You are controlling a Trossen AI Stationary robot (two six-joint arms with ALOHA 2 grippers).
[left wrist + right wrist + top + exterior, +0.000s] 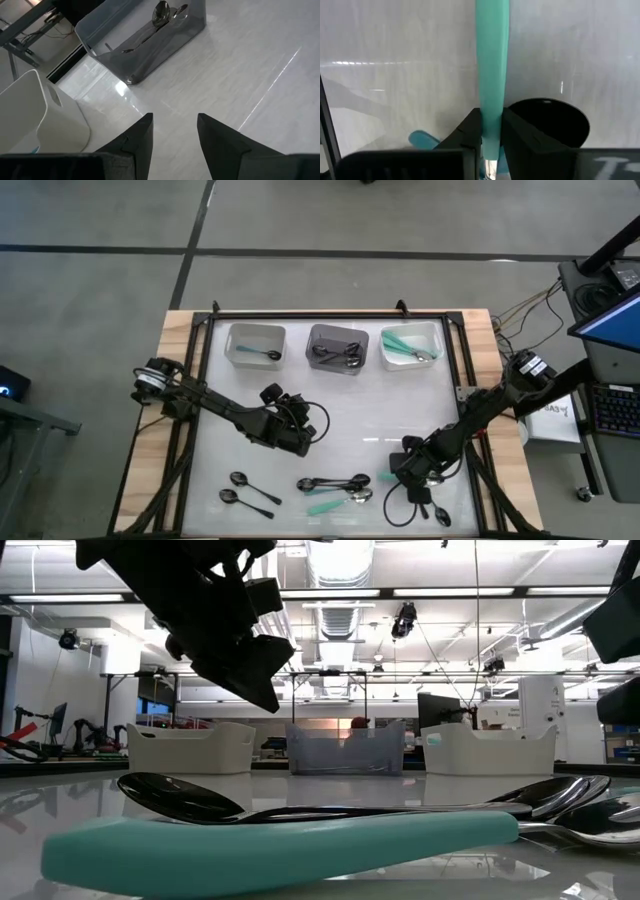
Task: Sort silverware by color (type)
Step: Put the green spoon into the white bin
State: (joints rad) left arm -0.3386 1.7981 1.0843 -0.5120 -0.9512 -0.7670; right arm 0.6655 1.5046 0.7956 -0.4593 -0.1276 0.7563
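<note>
My right gripper (406, 470) is down at the near right of the table, shut on a teal-handled spoon (491, 75). A black spoon's bowl (547, 120) lies right beside its fingers. More silverware lies along the near edge: a heap of black and teal-handled spoons (335, 486), two black spoons (250, 486) to its left, and black ones (430, 510) by the right arm. My left gripper (175, 132) hangs open over the bare table middle (300, 435), with nothing between its fingers. My right gripper pinches the spoon's teal handle (490, 127) between its two fingers (470, 130), coming steeply from above. The handle runs straight out away from the fingers. The end that lies between them is in view, with the metal neck just past it. Whether the spoon is off the table I cannot tell.
Three bins stand in a row at the far edge: a white one (256, 332) with one spoon, a grey one (337, 330) with black spoons, and a white one (411, 330) with teal-handled spoons. The table middle between the arms is free. A raised frame (330, 313) rims the table.
</note>
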